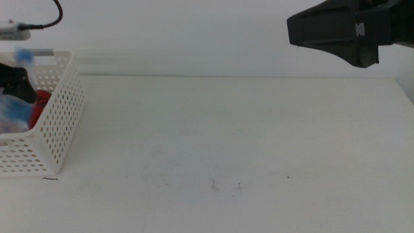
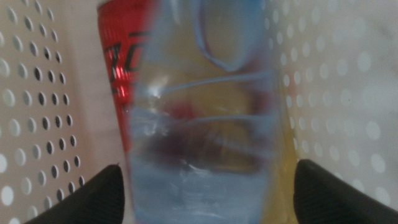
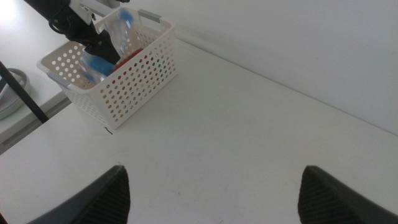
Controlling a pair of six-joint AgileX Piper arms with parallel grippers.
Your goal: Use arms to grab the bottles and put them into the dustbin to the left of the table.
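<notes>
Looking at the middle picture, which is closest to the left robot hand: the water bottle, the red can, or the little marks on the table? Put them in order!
1. The water bottle, right at the left gripper, inside the basket.
2. The red can, just beside it in the basket.
3. The little dark marks, out on the table toward the middle front.

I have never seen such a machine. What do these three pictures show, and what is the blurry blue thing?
These are two robot arms at a white table, each ending in two dark jaws. One picture looks over the table; the other two come from cameras on the wrists. The left gripper is inside the white basket, with the clear water bottle between its jaws. A red can lies in the basket behind it. The right gripper waits high at the right, jaws apart, holding nothing.
</notes>
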